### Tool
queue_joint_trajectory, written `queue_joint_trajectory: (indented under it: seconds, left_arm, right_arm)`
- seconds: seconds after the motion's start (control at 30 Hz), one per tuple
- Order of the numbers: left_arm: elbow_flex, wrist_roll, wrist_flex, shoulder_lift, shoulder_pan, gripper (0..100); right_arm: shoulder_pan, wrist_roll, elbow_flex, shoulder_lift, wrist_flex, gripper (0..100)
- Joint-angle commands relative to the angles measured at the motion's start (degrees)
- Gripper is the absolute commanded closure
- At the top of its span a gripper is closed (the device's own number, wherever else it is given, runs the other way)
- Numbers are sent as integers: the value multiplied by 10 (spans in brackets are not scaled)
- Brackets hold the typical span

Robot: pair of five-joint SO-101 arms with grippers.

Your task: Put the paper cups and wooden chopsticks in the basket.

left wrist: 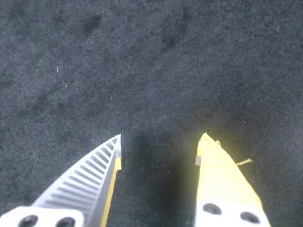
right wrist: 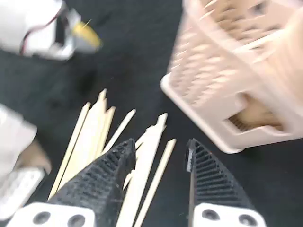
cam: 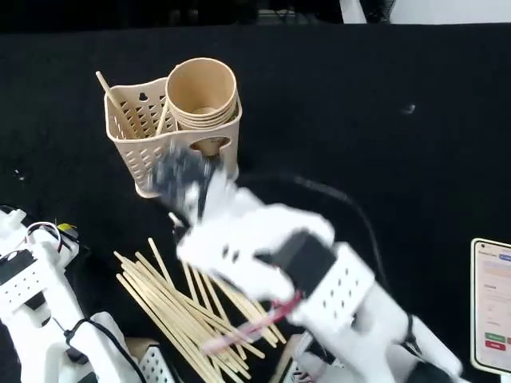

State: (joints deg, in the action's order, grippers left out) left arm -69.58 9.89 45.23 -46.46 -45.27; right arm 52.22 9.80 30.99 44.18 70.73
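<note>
A beige slotted basket [cam: 137, 152] stands at the back left of the black table. It holds a stack of paper cups [cam: 201, 92] and a few wooden chopsticks [cam: 114, 97]. Several more chopsticks [cam: 188, 315] lie fanned out on the cloth in front of it. My right gripper [cam: 174, 179] hangs between the basket and that pile. In its wrist view the right gripper [right wrist: 161, 144] is open and empty above the chopstick ends [right wrist: 97, 127], with the basket [right wrist: 213, 90] close beside it. My left gripper [left wrist: 161, 142] is open over bare cloth.
The left arm [cam: 32, 275] sits at the table's front left corner, and its yellow-tipped gripper [right wrist: 78, 30] lies to the left of the chopsticks. A phone or tablet [cam: 491, 303] rests at the right edge. A black cable [cam: 335, 195] trails behind the right arm.
</note>
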Motion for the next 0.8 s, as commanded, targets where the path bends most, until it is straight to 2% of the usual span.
queue_joint_trajectory:
  seconds: [0.0, 0.1, 0.27, 0.4, 0.57, 0.77]
  left_arm:
    - [7, -5, -7, -7, 4, 744]
    - [10, -3, -7, -4, 0, 744]
    - [13, -2, -7, -2, 0, 744]
    - [14, -2, -8, -2, -1, 744]
    - [18, -1, -8, -2, -23, 744]
    - [19, -1, -8, -2, -24, 744]
  right_arm:
    - [48, 0, 208, 74, -118, 811]
    - [77, -13, 275, 47, -160, 797]
    - [151, -117, 278, -44, -185, 673]
    - [199, -166, 278, -129, -234, 652]
    - [222, -226, 278, -221, -295, 652]
    - [197, -225, 262, -296, -327, 665]
